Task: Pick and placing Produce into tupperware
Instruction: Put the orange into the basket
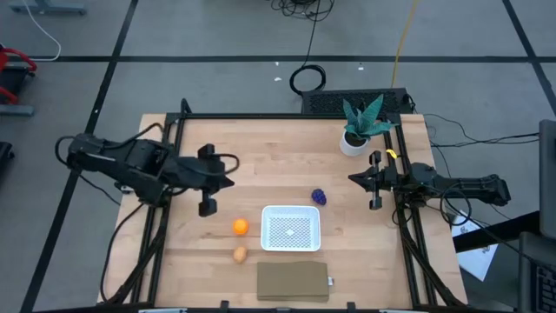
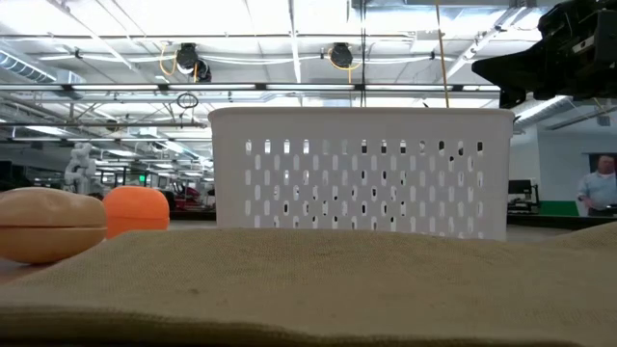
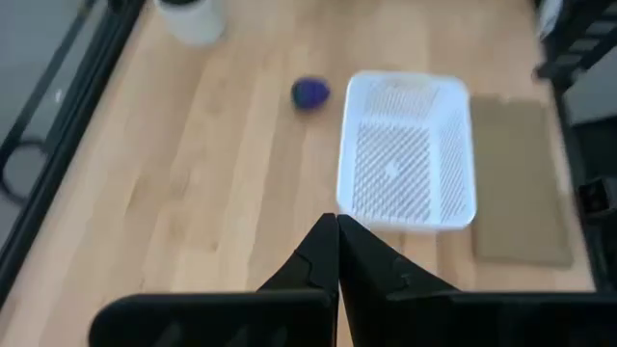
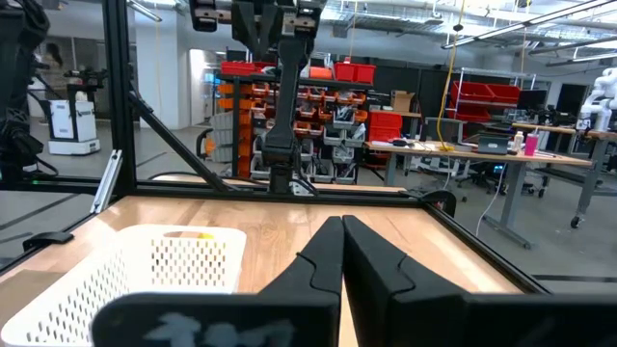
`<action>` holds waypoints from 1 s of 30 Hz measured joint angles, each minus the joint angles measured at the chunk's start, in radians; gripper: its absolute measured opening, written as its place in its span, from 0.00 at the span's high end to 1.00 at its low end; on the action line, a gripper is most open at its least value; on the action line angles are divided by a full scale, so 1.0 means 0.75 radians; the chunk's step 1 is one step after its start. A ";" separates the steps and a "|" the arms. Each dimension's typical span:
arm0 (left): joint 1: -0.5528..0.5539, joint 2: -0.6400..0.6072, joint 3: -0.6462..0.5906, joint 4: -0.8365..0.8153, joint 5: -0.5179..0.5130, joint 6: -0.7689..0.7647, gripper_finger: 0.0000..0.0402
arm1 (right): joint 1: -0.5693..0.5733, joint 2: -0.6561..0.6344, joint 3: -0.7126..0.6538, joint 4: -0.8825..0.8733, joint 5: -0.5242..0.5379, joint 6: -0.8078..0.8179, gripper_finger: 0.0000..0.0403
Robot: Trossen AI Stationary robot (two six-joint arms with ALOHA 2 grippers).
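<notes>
The white tupperware [image 1: 291,228] stands on the table near the front, with nothing in it. An orange piece of produce [image 1: 241,227] and a tan one [image 1: 240,254] lie on the wood to its left; a dark purple piece [image 1: 319,197] lies behind its far right corner. My left gripper [image 1: 228,182] hovers shut above the table, left of the purple piece and behind the orange one, holding nothing. In its wrist view the shut fingers [image 3: 336,253] point down toward the tupperware [image 3: 408,151]. My right gripper [image 1: 354,178] waits shut at the table's right side.
A flat brown pad [image 1: 293,281] lies at the front edge, just in front of the tupperware. A potted green plant [image 1: 360,124] stands at the far right corner. A black frame [image 1: 169,174] lines the table's sides. Bare wood stretches across the middle.
</notes>
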 joint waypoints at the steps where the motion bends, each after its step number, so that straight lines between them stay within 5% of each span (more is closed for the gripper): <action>1: 0.005 0.026 0.033 -0.046 0.000 -0.018 1.00 | 0.000 0.000 0.000 0.000 0.000 0.000 1.00; 17: 0.043 0.355 0.288 -0.482 0.268 0.017 1.00 | 0.000 0.000 0.000 -0.001 0.000 0.000 1.00; 30: 0.043 0.452 0.365 -0.630 0.211 -0.011 0.99 | 0.000 0.000 0.000 -0.001 0.000 0.010 1.00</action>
